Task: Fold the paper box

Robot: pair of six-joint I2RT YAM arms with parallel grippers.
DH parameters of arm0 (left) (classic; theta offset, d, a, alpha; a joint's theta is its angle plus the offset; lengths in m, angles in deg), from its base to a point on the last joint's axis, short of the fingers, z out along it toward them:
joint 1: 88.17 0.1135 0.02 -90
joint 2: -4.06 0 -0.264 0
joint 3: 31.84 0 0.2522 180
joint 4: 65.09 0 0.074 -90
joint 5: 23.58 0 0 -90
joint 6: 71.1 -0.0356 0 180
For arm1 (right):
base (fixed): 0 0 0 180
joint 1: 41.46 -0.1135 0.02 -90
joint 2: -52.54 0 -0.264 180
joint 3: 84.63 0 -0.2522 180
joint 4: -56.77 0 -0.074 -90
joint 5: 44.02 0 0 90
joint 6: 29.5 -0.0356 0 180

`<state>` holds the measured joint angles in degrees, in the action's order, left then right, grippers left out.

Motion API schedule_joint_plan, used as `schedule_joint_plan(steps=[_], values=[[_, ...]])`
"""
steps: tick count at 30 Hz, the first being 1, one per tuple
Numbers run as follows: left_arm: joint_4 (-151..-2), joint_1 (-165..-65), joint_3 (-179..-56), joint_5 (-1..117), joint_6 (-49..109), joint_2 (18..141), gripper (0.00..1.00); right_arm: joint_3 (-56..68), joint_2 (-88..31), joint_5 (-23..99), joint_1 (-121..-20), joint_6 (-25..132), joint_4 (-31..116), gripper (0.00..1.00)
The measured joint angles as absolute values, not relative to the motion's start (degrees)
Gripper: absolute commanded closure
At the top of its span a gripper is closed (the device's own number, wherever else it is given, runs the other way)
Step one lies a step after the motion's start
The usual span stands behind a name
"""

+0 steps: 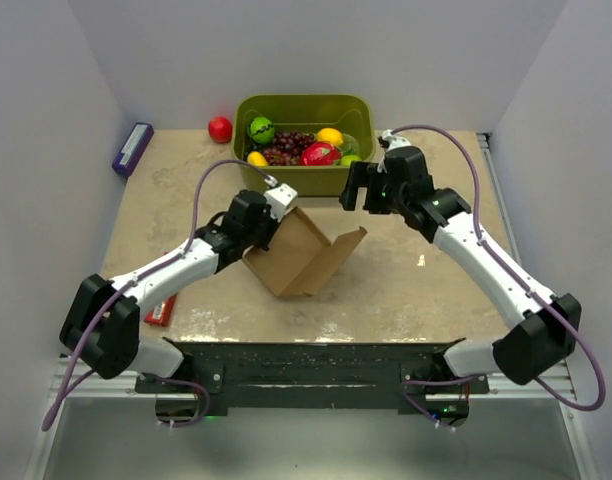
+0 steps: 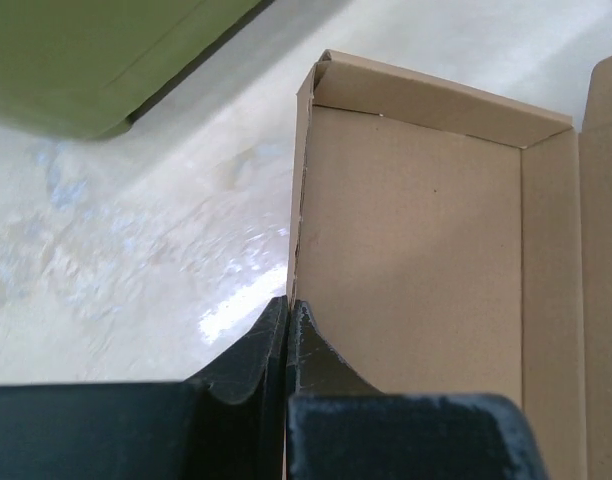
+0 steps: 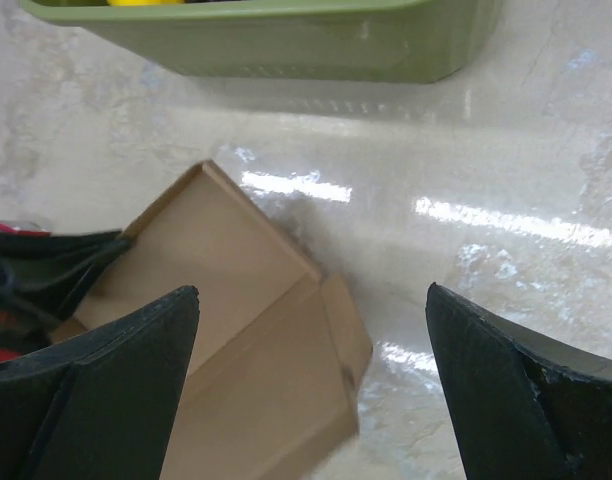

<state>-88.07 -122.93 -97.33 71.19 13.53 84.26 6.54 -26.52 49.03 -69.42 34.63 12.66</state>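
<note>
while in left end effector [image 2: 289, 308], box [image 2: 416, 250]

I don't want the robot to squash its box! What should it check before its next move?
1. Grip: the left end effector pinches the paper box by its side wall: ok, shut on it.
2. Free helper: the right end effector is open and empty: ok.
3. Folding done: the lid flap sticks out open: not ok.
4. Room: the green tub is apart from the box: ok.
5. Box sitting flat on the table: cannot tell.
</note>
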Motion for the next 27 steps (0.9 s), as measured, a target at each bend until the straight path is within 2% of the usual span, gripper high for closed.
schedule_joint_plan(steps=[7,8,12,20,24,27], values=[[-89.6,-117.6,-97.7,75.0,16.7,84.4,1.00,10.1,-19.9,47.7,-69.8,27.9,11.2,0.03],[-89.9,-117.6,-97.8,75.6,16.8,84.4,1.00,10.4,-19.4,47.6,-69.8,27.1,11.0,0.06],[-91.0,-117.6,-97.9,78.5,16.9,84.4,1.00,13.7,-17.4,44.2,-70.3,22.6,12.2,0.09],[-92.1,-117.6,-97.9,82.7,16.8,83.5,1.00,19.0,-19.9,43.6,-80.1,16.0,14.5,0.10],[-92.1,-117.6,-97.9,83.5,16.8,82.5,1.00,19.3,-22.5,43.8,-82.1,14.3,16.2,0.16],[-92.1,-117.6,-97.9,83.8,16.8,82.0,1.00,20.3,-22.9,44.0,-82.1,13.1,18.3,0.29]])
